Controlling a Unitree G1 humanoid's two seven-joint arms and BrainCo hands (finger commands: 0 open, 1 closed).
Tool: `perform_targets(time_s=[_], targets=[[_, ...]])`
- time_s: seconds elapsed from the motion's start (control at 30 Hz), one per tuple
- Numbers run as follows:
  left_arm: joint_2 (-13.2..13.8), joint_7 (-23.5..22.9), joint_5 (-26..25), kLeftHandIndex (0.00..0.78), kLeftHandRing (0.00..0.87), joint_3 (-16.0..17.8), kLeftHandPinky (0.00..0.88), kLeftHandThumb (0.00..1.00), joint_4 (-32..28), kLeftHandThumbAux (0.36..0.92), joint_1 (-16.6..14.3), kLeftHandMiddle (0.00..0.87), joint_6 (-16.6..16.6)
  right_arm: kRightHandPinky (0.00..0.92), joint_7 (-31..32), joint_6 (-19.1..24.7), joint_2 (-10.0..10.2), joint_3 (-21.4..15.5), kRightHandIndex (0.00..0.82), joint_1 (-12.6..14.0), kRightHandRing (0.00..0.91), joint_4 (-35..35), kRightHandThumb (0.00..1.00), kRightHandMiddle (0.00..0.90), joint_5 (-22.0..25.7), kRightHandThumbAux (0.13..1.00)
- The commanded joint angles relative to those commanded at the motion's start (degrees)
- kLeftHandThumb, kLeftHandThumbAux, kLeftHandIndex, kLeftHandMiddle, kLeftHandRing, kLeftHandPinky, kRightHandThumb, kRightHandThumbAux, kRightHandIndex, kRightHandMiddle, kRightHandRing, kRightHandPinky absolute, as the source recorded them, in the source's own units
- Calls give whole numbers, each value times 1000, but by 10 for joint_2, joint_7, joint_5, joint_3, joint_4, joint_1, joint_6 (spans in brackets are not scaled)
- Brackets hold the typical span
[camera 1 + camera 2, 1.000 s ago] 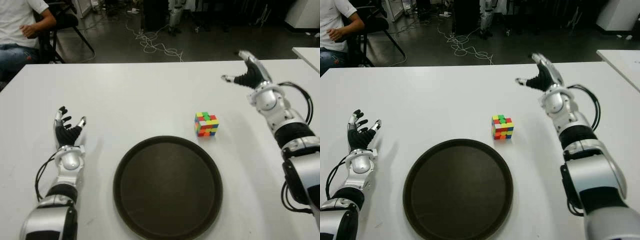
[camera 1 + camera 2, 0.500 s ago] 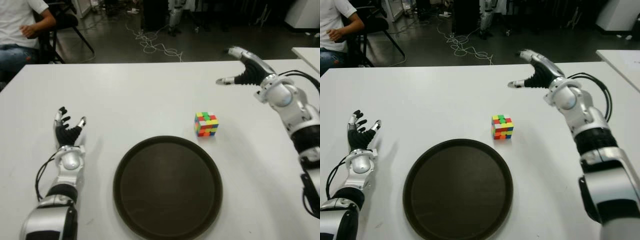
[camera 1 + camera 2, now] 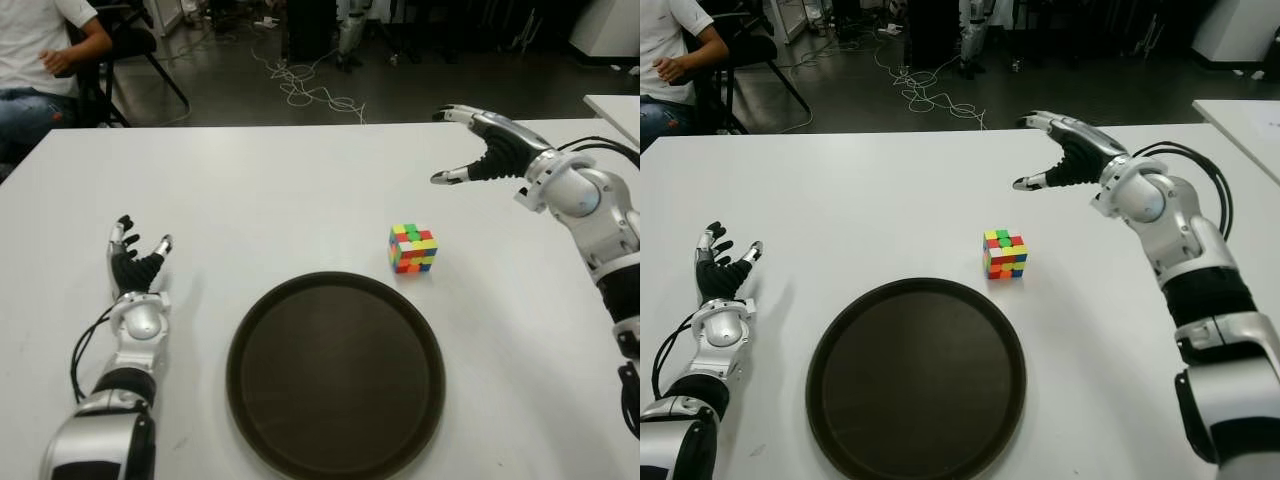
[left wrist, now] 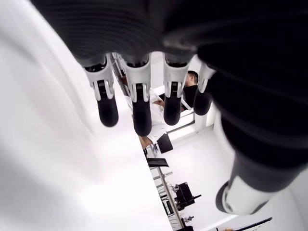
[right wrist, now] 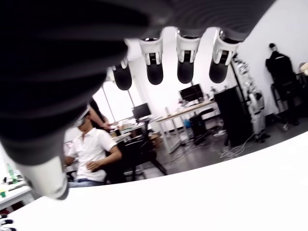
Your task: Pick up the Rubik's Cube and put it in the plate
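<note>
A multicoloured Rubik's Cube (image 3: 412,248) stands on the white table (image 3: 280,190), just beyond the far right rim of a round dark brown plate (image 3: 336,374). My right hand (image 3: 478,148) hovers above the table behind and to the right of the cube, fingers spread, holding nothing. My left hand (image 3: 135,260) shows at the table's left side, left of the plate, fingers spread and empty. The plate holds nothing.
A person in a white shirt (image 3: 45,50) sits on a chair beyond the table's far left corner. Cables (image 3: 305,85) lie on the dark floor behind the table. A second white table's corner (image 3: 615,108) shows at the far right.
My right hand has swung left and forward toward the cube, its fingers turning to the left. The cube, the plate and my left hand have stayed in place.
</note>
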Motion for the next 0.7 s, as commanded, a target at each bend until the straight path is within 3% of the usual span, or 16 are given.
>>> perform_targets(time_s=[0.47,0.7], targets=[[0,-1,-3,84,133,0,130,276,0,733,-1,135,6,16,11,-13,-12,-12,0,29,1,-60,85,4,2,622],[0,-1,-5,92,164,2,190,295,1,736,-2,155,11,23,11,-13,-9,-18,0,36,2,-66,81,3,5,628]])
